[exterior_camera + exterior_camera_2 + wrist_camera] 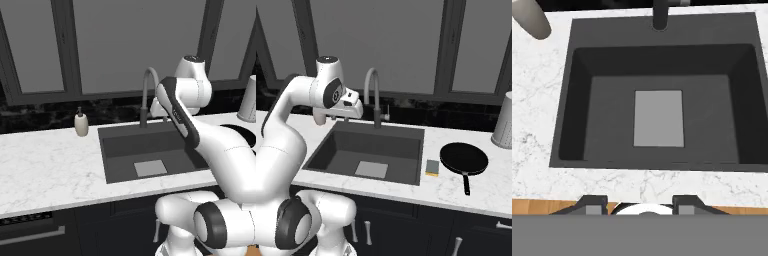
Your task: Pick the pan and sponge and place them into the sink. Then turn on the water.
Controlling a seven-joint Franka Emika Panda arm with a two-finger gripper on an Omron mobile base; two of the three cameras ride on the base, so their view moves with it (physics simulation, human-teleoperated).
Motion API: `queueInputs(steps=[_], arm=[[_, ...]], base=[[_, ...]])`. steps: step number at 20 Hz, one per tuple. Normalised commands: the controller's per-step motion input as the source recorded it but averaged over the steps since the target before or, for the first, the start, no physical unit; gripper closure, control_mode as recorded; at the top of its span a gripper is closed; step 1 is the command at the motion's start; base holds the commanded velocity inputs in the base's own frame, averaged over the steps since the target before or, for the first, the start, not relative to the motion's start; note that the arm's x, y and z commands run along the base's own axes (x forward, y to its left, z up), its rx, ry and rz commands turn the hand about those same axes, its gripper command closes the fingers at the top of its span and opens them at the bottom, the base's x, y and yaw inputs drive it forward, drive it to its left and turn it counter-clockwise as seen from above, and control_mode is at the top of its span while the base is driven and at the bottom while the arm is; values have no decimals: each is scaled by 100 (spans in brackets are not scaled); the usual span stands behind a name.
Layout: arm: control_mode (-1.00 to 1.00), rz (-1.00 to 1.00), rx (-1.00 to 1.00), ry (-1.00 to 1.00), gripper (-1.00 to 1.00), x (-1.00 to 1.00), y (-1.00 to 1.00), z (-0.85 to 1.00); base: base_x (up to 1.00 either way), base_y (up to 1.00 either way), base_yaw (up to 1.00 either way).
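Sink (331,155) sits recessed in the white marble surface (45,170), dark grey with a lighter grey square at its bottom, and nothing lies inside it. Pan (464,158), round and black, rests on the surface well to the right of the sink, its thin handle pointing toward the front edge. Sponge (432,167) lies flat between the sink's right rim and the pan, just beside both, grey-green face up with a yellow edge showing. Faucet (374,95) rises behind the basin at its back rim, its gooseneck curving toward the arm's hand; no water shows. Soap bottle (81,123) stands on the surface to the left of the sink, near the back wall. A pale grey canister (504,121) stands at the far right, behind the pan.

The gripper (639,204) hangs above the sink, looking down into it. Its 2 fingers (592,204) stand apart with nothing between them, holding nothing, though their tips are only partly visible at the picture's edge.
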Motion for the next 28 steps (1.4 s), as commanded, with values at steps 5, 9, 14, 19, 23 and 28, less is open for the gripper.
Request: queueInputs(steps=[5, 9, 14, 19, 23, 28], arm=[[-100, 0, 0, 2, -100, -36, -4, -3], [-100, 1, 0, 0, -100, -59, 0, 0], [-100, -5, 0, 0, -100, -55, 0, 0], [-100, -15, 1, 0, -100, -48, -23, 2], [-100, -14, 2, 0, -100, -64, -39, 9], [-100, -21, 0, 0, -100, -43, -53, 0]], base=[[0, 0, 0], [0, 0, 0], [0, 0, 0], [0, 0, 0], [0, 0, 0], [0, 0, 0]])
